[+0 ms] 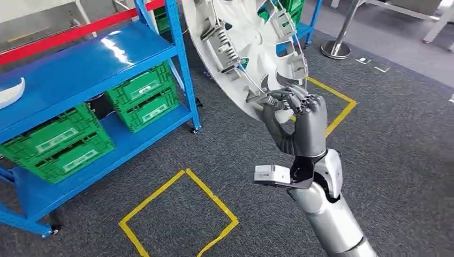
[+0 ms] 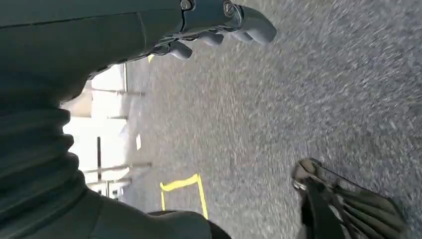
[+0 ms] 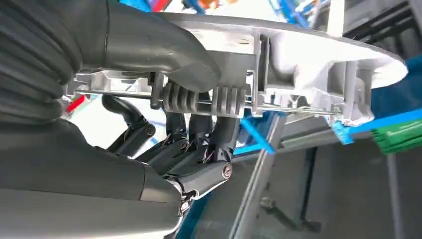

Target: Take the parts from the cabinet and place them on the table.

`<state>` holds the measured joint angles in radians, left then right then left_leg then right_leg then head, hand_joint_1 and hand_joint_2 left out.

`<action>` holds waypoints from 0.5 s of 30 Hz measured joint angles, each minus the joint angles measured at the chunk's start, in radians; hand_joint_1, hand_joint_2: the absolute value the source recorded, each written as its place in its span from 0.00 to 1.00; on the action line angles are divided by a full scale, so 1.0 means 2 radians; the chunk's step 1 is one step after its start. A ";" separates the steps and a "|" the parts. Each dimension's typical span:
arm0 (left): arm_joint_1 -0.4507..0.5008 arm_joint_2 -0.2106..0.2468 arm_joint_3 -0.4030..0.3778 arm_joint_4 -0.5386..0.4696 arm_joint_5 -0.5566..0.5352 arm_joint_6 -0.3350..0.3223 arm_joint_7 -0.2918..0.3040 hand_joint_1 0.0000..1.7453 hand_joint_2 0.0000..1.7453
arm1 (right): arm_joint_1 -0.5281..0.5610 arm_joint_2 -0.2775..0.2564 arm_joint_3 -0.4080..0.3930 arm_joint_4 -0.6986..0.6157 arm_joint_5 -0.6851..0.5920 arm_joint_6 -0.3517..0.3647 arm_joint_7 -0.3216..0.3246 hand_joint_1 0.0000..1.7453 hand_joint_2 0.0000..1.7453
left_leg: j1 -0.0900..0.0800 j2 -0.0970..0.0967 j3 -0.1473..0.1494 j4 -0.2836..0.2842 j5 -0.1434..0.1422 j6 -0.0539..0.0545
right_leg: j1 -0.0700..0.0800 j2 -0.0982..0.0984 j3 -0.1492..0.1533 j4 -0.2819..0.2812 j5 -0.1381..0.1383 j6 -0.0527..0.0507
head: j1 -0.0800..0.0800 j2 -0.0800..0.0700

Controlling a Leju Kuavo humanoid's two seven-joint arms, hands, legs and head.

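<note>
Here, round white ribbed part (image 1: 243, 48), tilted, gripped by right hand (image 1: 300, 115)

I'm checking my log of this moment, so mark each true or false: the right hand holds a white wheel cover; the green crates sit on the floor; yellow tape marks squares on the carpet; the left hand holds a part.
1. The right hand holds a white wheel cover. True.
2. The green crates sit on the floor. False: they sit on the blue rack.
3. Yellow tape marks squares on the carpet. True.
4. The left hand holds a part. False: it holds nothing, fingers curled.
</note>
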<state>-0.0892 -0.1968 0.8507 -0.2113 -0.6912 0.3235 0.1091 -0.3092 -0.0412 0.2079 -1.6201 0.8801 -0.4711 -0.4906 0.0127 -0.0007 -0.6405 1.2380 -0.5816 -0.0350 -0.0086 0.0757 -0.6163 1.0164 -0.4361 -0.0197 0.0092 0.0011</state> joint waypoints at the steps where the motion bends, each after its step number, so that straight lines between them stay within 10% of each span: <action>1: 0.000 0.000 0.000 0.000 -0.001 0.001 0.000 0.00 1.00 | 0.002 0.000 0.000 -0.001 0.000 -0.002 0.000 1.00 1.00 | 0.001 -0.006 0.020 -0.045 0.025 0.001 | 0.000 0.007 0.000 0.002 0.000 0.001 | 0.000 0.000; 2: 0.000 0.000 0.000 0.000 -0.002 0.001 0.000 0.00 1.00 | 0.003 0.000 0.000 -0.002 0.000 -0.003 0.000 1.00 1.00 | 0.003 -0.022 0.039 -0.090 0.043 0.002 | -0.001 0.014 -0.001 0.004 -0.001 0.004 | 0.000 0.000; 3: 0.000 0.000 0.000 0.000 -0.002 0.002 0.000 0.00 1.00 | 0.004 0.000 -0.001 -0.003 0.000 -0.006 0.000 1.00 1.00 | 0.004 -0.044 0.044 -0.104 0.033 0.004 | 0.002 0.019 -0.005 0.006 -0.001 0.008 | 0.000 0.000; 7: -0.001 -0.002 0.000 0.001 -0.004 0.006 -0.007 0.00 1.00 | 0.018 -0.004 -0.007 -0.012 0.001 -0.017 0.000 1.00 1.00 | 0.002 -0.023 0.045 -0.106 0.039 0.017 | -0.003 0.042 -0.011 0.001 0.008 0.023 | 0.000 0.000; 10: -0.001 -0.003 0.000 -0.001 -0.003 0.006 -0.002 0.00 1.00 | 0.021 -0.009 -0.010 -0.016 -0.001 -0.021 0.000 1.00 1.00 | 0.003 -0.002 0.046 -0.111 0.042 0.025 | 0.001 -0.022 -0.040 0.061 -0.030 0.027 | 0.008 0.000; 13: 0.000 -0.003 0.000 -0.001 -0.001 0.003 -0.001 0.00 1.00 | 0.024 -0.011 -0.010 -0.016 -0.006 -0.023 -0.002 1.00 1.00 | 0.001 0.022 0.045 -0.110 0.041 0.027 | -0.001 -0.035 -0.086 0.161 -0.068 0.031 | 0.008 0.000; 15: -0.001 -0.003 0.000 -0.001 0.001 0.000 -0.001 0.00 1.00 | 0.024 -0.016 -0.010 -0.015 -0.008 -0.024 -0.003 1.00 1.00 | 0.001 0.036 0.045 -0.110 0.040 0.026 | -0.001 -0.038 -0.063 0.123 -0.042 0.030 | 0.008 0.000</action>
<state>-0.0918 -0.2029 0.8507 -0.2129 -0.6889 0.3243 0.1064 -0.2619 -0.0725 0.1877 -1.6495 0.8633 -0.5200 -0.4967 0.0146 0.0708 -0.5497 1.0181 -0.5015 0.0170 -0.0111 0.0003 -0.7425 1.2629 -0.5197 0.0400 0.0256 0.0011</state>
